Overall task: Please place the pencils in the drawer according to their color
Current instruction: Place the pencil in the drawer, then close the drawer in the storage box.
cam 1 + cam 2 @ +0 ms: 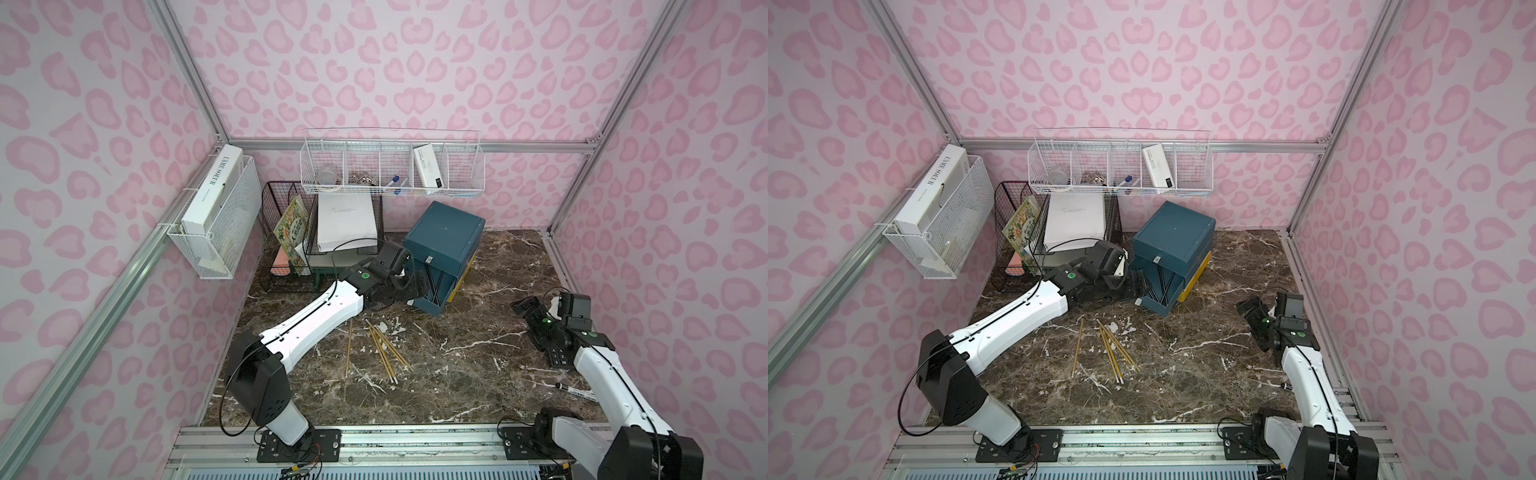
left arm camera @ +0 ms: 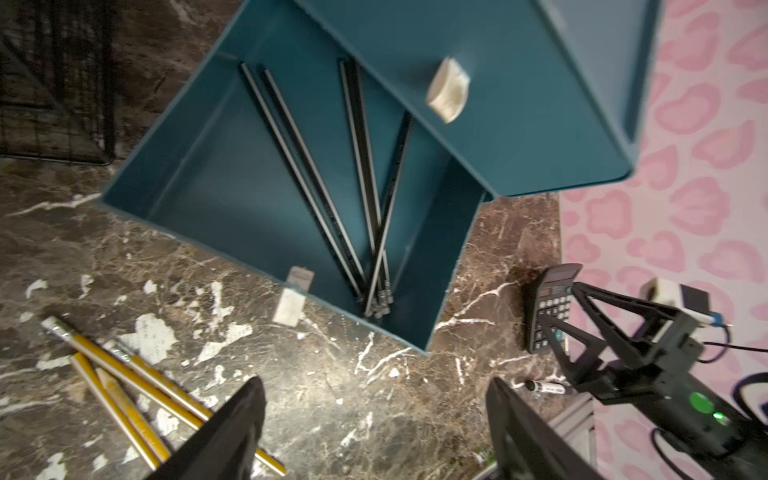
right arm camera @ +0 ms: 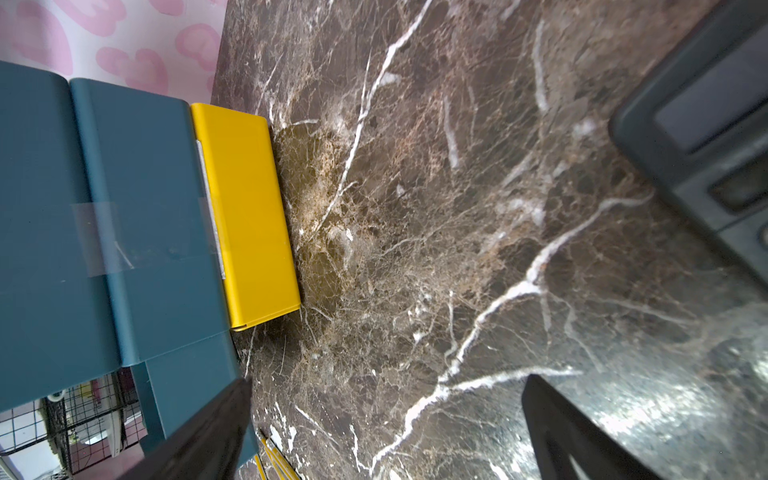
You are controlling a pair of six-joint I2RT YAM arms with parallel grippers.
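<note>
The left fingers (image 2: 232, 432) are standing wide apart with nothing between them, just beside the front edge of the pulled-out drawer (image 2: 187, 174). The black pencils (image 2: 361, 187) are lying fanned inside that drawer, their ends bunching in its front corner. The drawer is jutting toward 7 o'clock from the teal cabinet (image 1: 444, 232), which is sitting at 12 o'clock on the counter (image 1: 478, 374), near the back wall. A yellow drawer (image 3: 245, 208) is forming its lowest level. The yellow pencils (image 1: 382, 345) are lying loose on the counter at 6 o'clock from the drawer, near it.

The right fingers (image 3: 573, 436) are also standing apart and empty, over bare marble at 3 o'clock. A calculator (image 1: 559, 353) is lying under that arm, by the counter's right edge, and a marker (image 1: 577, 390) is lying at 4 o'clock; its print is too small to read. A wide bare stretch of counter is lying between the cabinet and the right arm.

At 10 o'clock, a book (image 1: 212, 187) is showing "L'AME SOEUR" on its spine, standing in a white wire basket (image 1: 232, 249) on the left wall.
</note>
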